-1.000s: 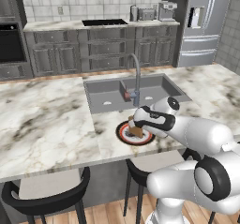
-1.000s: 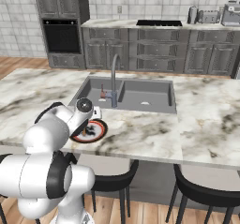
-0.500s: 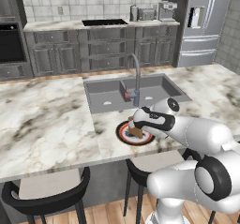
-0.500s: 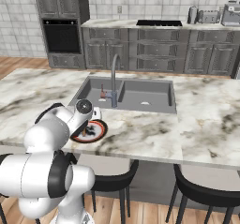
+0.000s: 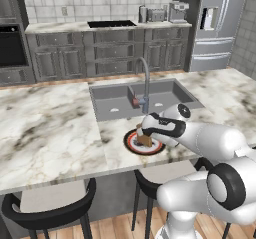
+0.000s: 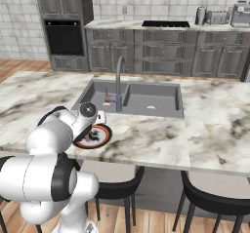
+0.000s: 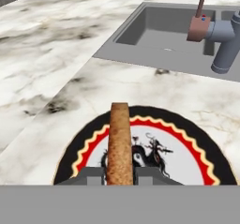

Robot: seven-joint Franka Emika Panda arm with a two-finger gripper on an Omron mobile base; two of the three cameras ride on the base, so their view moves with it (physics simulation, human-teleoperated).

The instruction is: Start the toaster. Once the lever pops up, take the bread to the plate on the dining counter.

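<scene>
One bread slice (image 7: 120,143), held edge-on, low centre of the hand view, pinched between the two fingers (image 7: 93,175) over the plate. One plate (image 5: 131,144) sits on the marble worktop (image 5: 45,128), centre of the left base view, just in front of the sink (image 5: 115,102). One faucet (image 5: 145,83) stands behind it. One toaster (image 5: 156,15) sits far back, upper right. Two stools (image 5: 45,203) along the bottom.

Two base cameras look forward and down from behind the arm, left and right, sharing the counter (image 5: 55,128), sink (image 5: 120,100) and plate (image 5: 131,142), while the hand camera peers close along the end effector (image 7: 120,174).
</scene>
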